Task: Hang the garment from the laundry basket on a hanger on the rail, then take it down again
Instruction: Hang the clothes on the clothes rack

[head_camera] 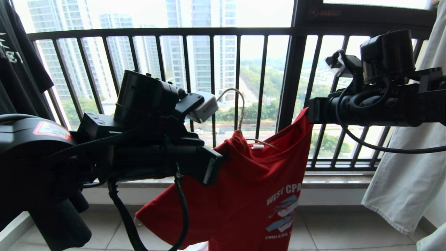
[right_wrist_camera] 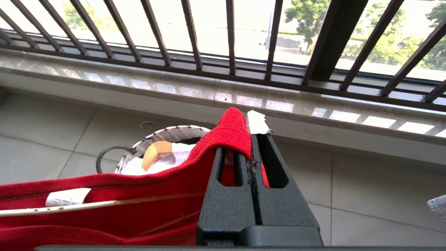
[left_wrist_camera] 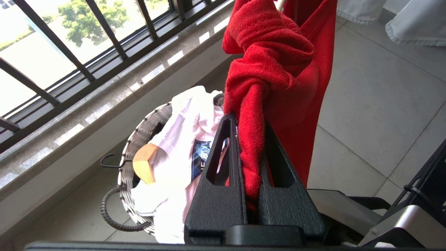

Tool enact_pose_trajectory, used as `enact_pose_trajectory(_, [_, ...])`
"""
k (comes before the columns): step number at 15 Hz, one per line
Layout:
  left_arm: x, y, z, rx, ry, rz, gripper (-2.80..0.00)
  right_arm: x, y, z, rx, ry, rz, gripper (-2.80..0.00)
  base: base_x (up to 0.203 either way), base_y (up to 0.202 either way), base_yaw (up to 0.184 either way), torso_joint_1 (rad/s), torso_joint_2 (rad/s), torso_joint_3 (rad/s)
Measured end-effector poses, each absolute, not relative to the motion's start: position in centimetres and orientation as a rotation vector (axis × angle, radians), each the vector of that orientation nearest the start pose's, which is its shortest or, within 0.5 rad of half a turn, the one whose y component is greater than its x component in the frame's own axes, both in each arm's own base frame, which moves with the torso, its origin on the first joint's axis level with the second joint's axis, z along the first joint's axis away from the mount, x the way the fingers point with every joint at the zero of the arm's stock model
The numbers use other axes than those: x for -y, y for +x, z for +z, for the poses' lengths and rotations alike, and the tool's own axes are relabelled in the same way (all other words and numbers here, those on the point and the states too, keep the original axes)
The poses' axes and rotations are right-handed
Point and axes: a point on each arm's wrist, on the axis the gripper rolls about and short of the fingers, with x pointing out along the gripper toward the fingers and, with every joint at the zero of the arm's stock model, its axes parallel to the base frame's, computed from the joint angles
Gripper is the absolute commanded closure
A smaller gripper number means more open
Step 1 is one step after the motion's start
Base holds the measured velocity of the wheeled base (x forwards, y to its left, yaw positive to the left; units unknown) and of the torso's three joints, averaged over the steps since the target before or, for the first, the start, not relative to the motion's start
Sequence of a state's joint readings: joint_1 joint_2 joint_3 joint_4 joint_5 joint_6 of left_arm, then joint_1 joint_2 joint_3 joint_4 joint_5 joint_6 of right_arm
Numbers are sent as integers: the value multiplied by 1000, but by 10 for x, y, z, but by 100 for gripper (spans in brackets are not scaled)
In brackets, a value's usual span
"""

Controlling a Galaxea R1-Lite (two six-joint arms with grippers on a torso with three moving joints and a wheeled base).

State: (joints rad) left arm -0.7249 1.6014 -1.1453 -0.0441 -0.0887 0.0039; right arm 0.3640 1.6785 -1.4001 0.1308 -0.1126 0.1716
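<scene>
Garment (head_camera: 251, 188) hangs pinched between both grippers above tiled balcony floor (head_camera: 331, 226).

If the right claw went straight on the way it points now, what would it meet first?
Probably the stone ledge under the balcony railing. The right claw, shut on the red T-shirt, has nothing else ahead, though depth is unclear.

Red short-sleeved T-shirt (head_camera: 251, 188), white "WEST COAST" lettering and blue-white wave graphic: we see it held up off the floor, stretched by two bunched parts of its fabric, the body hanging slack below. Cream-white wire hanger (head_camera: 240, 115): slim hook rising above the collar, an arm inside the neckline by the small white label. Round woven-rim basket (left_wrist_camera: 137, 146): on the tiled floor below.
</scene>
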Motion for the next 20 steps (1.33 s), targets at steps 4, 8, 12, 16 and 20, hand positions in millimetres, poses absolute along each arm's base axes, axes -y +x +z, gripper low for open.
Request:
enact_pose_trajectory(4, [195,221,253,-368,165,-711,0,-112,294,280,-425,68,220,0,0,0,0,0,0,0])
enact_pose_trajectory(8, [199,225,252,-344,166,-675,0,-127,281,279,-435,55,284,0,0,0,0,0,0,0])
enact_pose_trajectory(12, [205,237,253,-248,146,-563,0,-145,264,277,-448,33,359,0,0,0,0,0,0,0])
enact_pose_trajectory(16, [209,240,247,-259,152,-563,0,-156,254,277,-448,34,408,0,0,0,0,0,0,0])
enact_pose_trajectory(20, [219,235,237,-285,172,-585,0,-163,253,277,-379,48,435,0,0,0,0,0,0,0])
